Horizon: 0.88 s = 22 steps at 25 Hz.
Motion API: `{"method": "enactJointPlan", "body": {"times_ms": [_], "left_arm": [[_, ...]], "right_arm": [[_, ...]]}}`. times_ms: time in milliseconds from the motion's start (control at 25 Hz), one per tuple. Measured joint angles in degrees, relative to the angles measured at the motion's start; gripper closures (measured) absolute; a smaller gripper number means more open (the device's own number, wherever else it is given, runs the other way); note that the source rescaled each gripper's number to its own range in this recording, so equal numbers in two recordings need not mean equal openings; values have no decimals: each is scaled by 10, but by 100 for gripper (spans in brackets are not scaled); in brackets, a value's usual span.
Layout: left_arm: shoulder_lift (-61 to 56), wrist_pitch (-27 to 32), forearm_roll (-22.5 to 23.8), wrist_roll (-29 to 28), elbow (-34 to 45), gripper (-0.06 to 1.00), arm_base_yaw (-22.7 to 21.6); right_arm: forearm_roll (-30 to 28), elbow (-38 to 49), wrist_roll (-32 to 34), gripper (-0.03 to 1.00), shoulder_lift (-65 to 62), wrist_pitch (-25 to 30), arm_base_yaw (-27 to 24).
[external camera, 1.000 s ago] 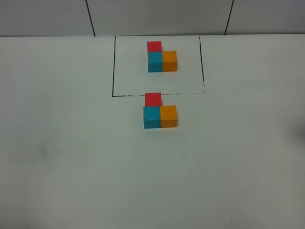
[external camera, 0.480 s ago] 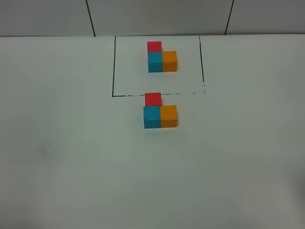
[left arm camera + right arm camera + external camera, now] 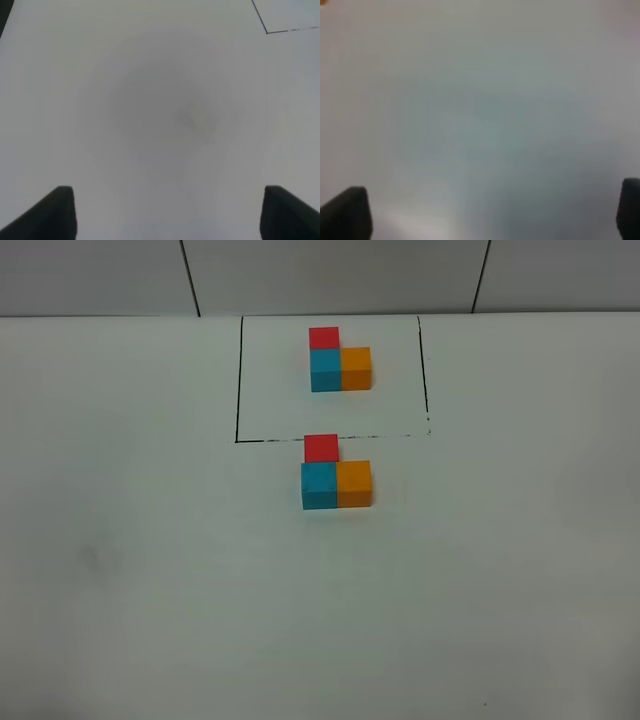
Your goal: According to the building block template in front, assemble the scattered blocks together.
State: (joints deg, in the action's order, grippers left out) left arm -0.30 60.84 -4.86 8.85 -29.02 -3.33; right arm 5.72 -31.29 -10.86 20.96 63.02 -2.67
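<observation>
Tools (image 3: 167, 212) (image 3: 492, 212) both spread wide (nothing between fingers), each over bare white table (image 3: 150, 590)

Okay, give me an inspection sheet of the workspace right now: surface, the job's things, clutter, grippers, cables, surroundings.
Surface: white table, with a thin black drawn rectangle at the far middle.
Job's things: template cluster inside the rectangle, red behind cyan-blue, orange to its right. Nearer, the red block sits on the rectangle's near line, against the cyan-blue block, and the orange block touches its right side: same L shape.
Clutter: nothing seen.
Grippers: left gripper and right gripper both open, fingers wide apart over bare table, holding nothing; neither shows in the high view.
Cables: nothing seen.
Surroundings: pale panelled wall behind the table.
</observation>
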Motion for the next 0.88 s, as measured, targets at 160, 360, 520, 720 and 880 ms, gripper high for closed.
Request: {"method": "enactJointPlan", "body": {"times_ms": [160,360,520,720,880], "left_arm": [[0,0,0,0,0,23,0],[0,0,0,0,0,23,0],[0,0,0,0,0,23,0],[0,0,0,0,0,23,0],[0,0,0,0,0,23,0]], "right_arm": [[3,21,0,-3,-51,-10,0],[4,23,0,-3,-100,-15,10],[4,24,0,-3,-132,-15,13],[4,24,0,-3,-174,-15,14],[4,24,0,-3,-204,-15,23]]}}
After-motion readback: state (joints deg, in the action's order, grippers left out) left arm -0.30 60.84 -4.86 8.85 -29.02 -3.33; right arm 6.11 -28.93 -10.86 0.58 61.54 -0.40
